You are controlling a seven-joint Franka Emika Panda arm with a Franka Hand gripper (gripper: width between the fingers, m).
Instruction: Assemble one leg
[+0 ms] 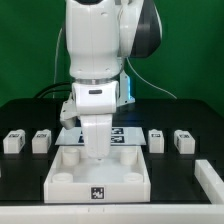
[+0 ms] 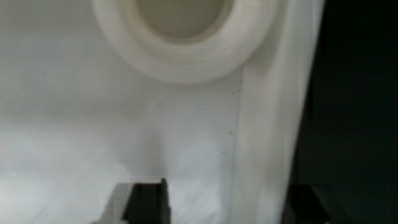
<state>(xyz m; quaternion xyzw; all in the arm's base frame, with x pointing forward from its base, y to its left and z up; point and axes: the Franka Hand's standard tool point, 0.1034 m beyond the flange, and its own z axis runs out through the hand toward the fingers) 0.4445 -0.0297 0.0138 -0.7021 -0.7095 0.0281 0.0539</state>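
Note:
Four small white legs with tags stand in a row on the black table: two at the exterior view's left [image 1: 13, 141] [image 1: 41, 140] and two at its right [image 1: 157, 139] [image 1: 184, 139]. None is held. The large white tray-like panel [image 1: 100, 178] lies in front of them. My gripper [image 1: 93, 152] is down at the panel's far rim. In the wrist view my gripper [image 2: 222, 205] is open, its dark fingers [image 2: 143, 200] standing either side of the panel's raised rim [image 2: 267, 130], with a round corner boss [image 2: 178, 45] just beyond. No leg shows in the wrist view.
The marker board [image 1: 125, 132] lies behind the panel, partly hidden by the arm. Another white part [image 1: 211, 176] shows at the exterior view's right edge. Cables run behind the arm.

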